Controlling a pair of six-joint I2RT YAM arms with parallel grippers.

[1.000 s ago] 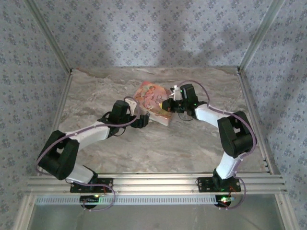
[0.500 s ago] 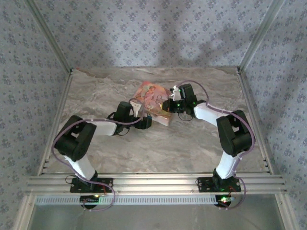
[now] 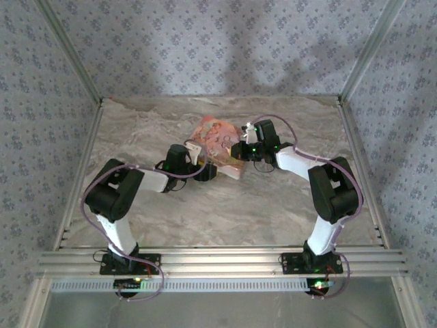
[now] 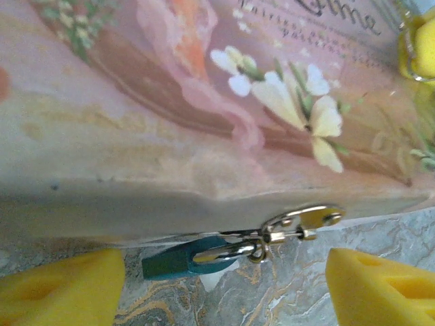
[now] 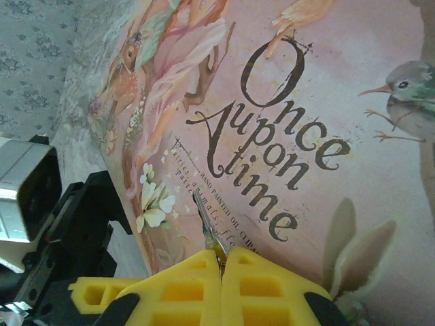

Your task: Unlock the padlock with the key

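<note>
1. Since a second ago the left arm's elbow has swung inward and risen. The left gripper (image 3: pixel 207 173) has crept up to the near side of the flat pink picture-printed box (image 3: pixel 213 135), which lies mid-way across the marble bench (image 3: pixel 239 205), toward its far edge.
2. The left gripper's yellow foam pads (image 4: pixel 61 285) stand wide apart, empty. Between them the tiny blue padlock (image 4: pixel 178 259) hangs from the box's metal clasp (image 4: pixel 302 219), low against the box's side wall, near the bench.
3. The right arm has barely shifted. The right gripper (image 5: pixel 221 261) is pressed together on the thin silvery key (image 5: pixel 206 221), over the box's lid.
</note>
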